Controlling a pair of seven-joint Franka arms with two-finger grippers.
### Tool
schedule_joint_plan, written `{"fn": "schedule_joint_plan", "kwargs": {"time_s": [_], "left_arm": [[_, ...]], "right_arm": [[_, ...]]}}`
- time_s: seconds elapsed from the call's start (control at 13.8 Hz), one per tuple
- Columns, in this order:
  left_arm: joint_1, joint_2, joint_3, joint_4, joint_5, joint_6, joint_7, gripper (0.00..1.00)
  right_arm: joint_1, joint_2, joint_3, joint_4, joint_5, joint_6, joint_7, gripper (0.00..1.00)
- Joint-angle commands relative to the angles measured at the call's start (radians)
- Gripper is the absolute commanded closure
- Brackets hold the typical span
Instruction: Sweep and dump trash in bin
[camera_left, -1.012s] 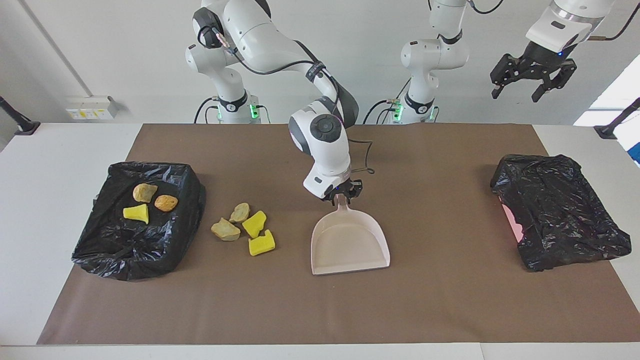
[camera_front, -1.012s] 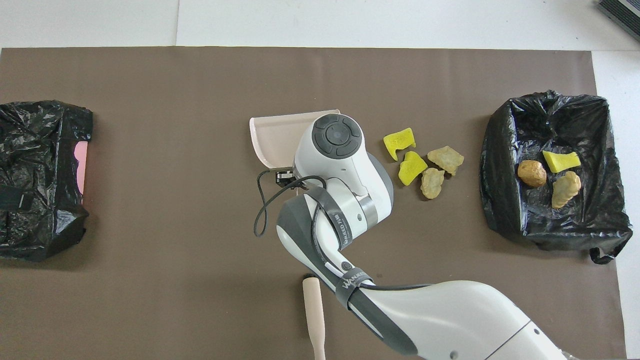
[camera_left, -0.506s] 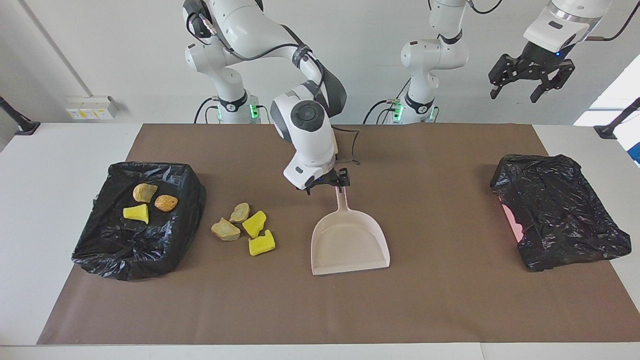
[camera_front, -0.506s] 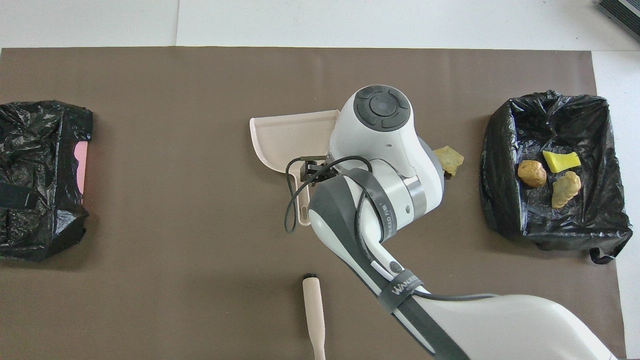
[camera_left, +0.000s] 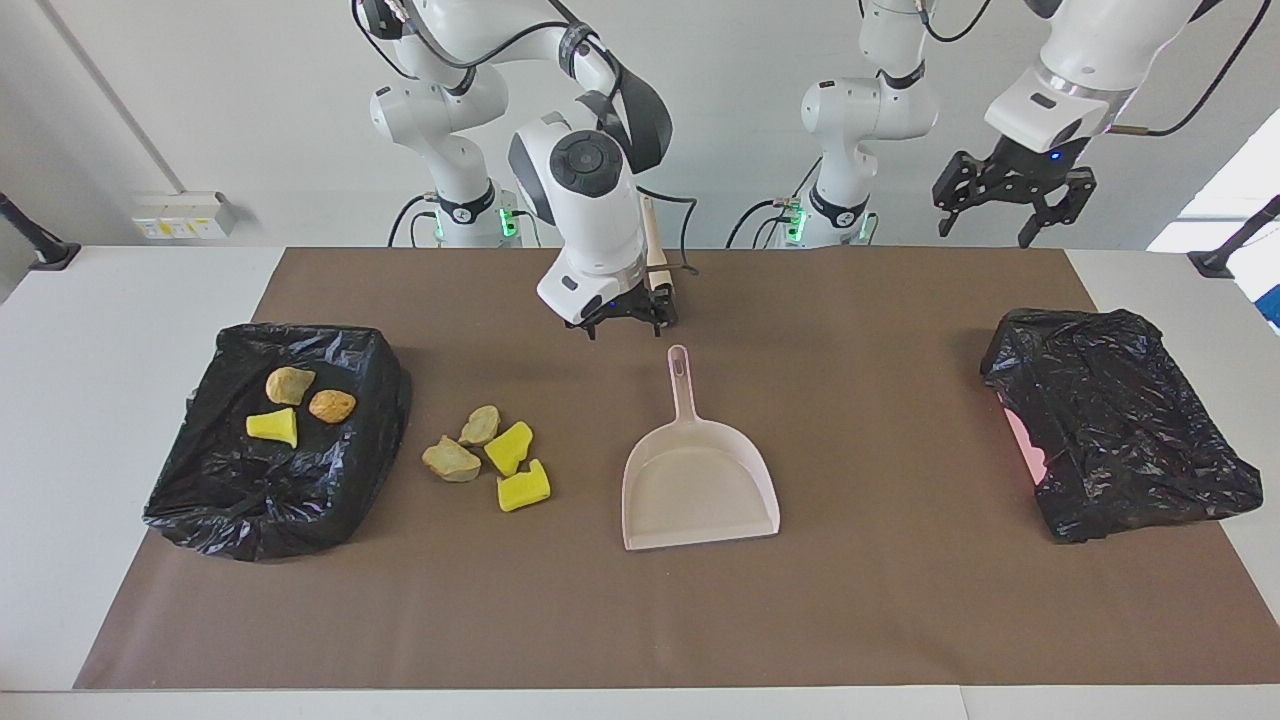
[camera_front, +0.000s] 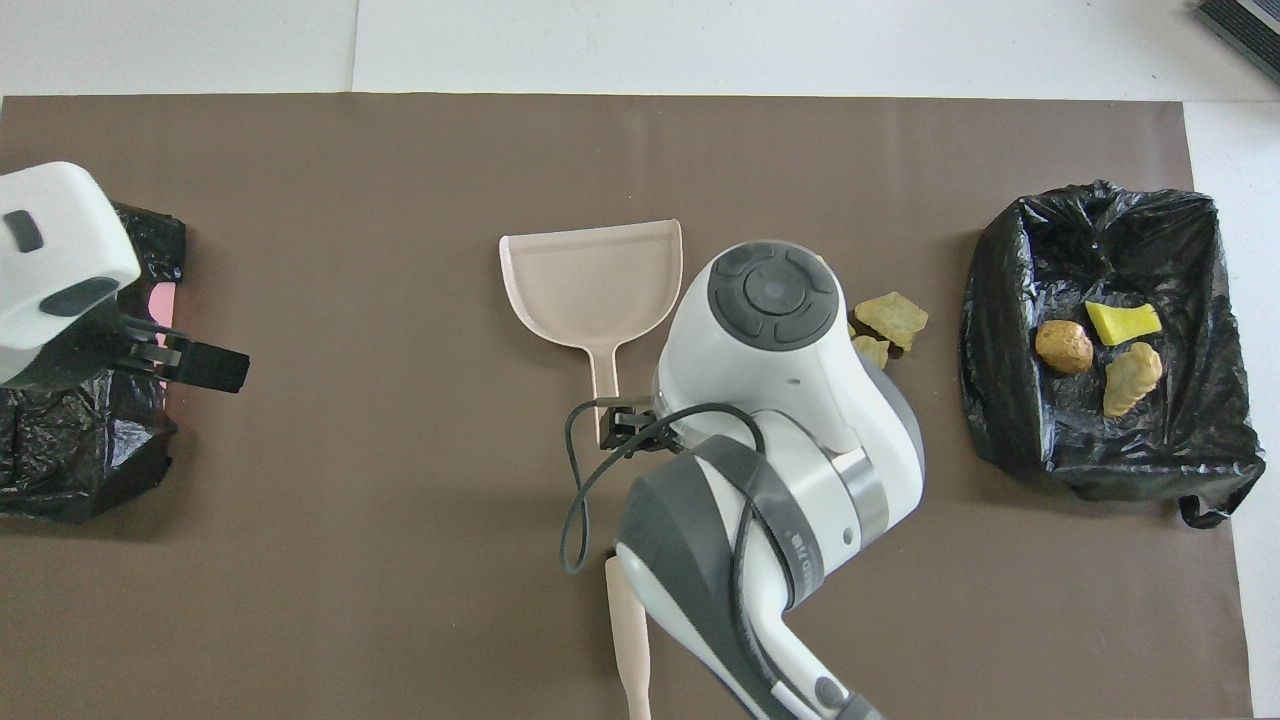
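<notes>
The bin (camera_left: 275, 440) toward the right arm's end holds three trash lumps (camera_left: 290, 402); four more (camera_left: 487, 458) lie between it and the dustpan (camera_left: 697, 480). The right gripper (camera_left: 627, 315) hangs empty with fingers spread, probably well above the dustpan's handle end. The left gripper (camera_left: 1010, 205), spread too, moves, raised, near the covered bin (camera_left: 1120, 420).

a white table (camera_left: 110, 330) under a brown mat (camera_left: 880, 600), plain white wall (camera_left: 250, 100), daylight at one edge.
</notes>
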Motion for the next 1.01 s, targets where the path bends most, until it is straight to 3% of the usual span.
{"fn": "schedule_joint_plan", "kwargs": {"time_s": [0.0,0.43,0.58,0.94], "left_arm": [[-0.083,0.035,0.014,-0.04,0.0,0.136,-0.121,0.0],[-0.236,0.224,0.014,-0.04,0.004,0.352,-0.324,0.0],[-0.311,0.303,0.015,-0.034,0.024,0.427,-0.446,0.0],[-0.407,0.4,0.014,-0.057,0.027,0.535,-0.609,0.0]], "right_arm": [[0.062,-0.169,0.001,-0.275,0.076,0.143,0.039,0.0],[0.195,-0.363,0.001,-0.546,0.168,0.168,0.051,0.0],[0.287,-0.366,0.001,-0.615,0.177,0.239,0.129,0.0],[0.437,-0.374,0.001,-0.732,0.181,0.35,0.231,0.0]]}}
